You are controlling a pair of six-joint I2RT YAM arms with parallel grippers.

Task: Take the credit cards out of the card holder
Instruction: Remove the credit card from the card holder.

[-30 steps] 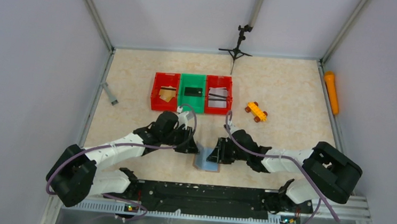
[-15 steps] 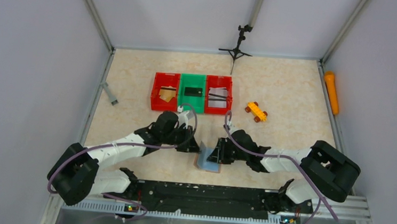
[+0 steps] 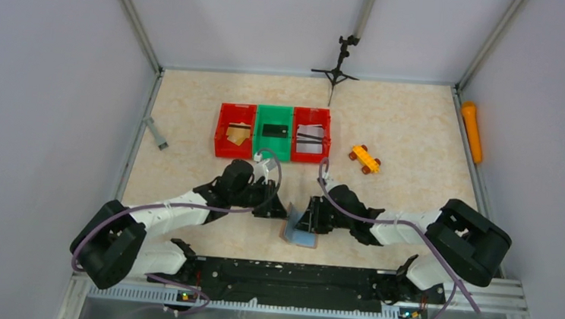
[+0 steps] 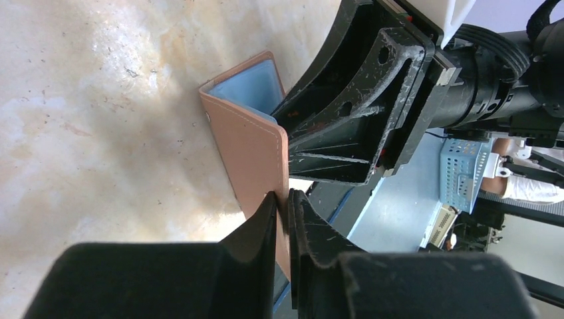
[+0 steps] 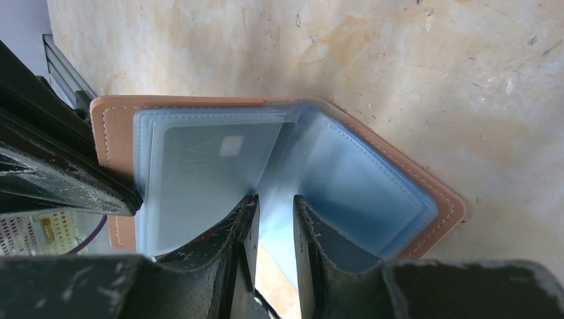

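"Fingers first: left fingers (image 4: pixel 282 198), condition?"

"Clamped on the free edge of the card holder (image 4: pixel 247 139), tan cover pinched between both. Change noted: a second ago they stood wider, and they have since drawn in on the leather."

"Effect on the holder?"

"Left flap now stands steeper off the counter (image 3: pixel 405 116) in the overhead view (it lay lower a second back). The other flap is flat on the counter, between the two arms, near their rail."

"Entry two: right fingers (image 5: pixel 275 201)?"

"Narrow gap, tips pushed in among the blue-grey inner sleeves by the fold. Also narrowed a little. Whether they grip a sleeve, a card or nothing: cannot tell."

"Credit cards, stock?"

"One tan-gold card (image 3: pixel 237 133), one black card (image 3: pixel 274 130), one pale striped card (image 3: pixel 309 137), each in its own compartment of the bins (image 3: pixel 271 158), beyond the holder and well apart from it. One more, apparently, behind the front sleeve (image 5: pixel 199 189) (a pale square shows through); not confirmed."

"Meaning for the task?"

"Judged: the left now pins the holder open, so the right is free to pick at what remains. Most of the job looks done. The last card, if it is one, is not yet out."
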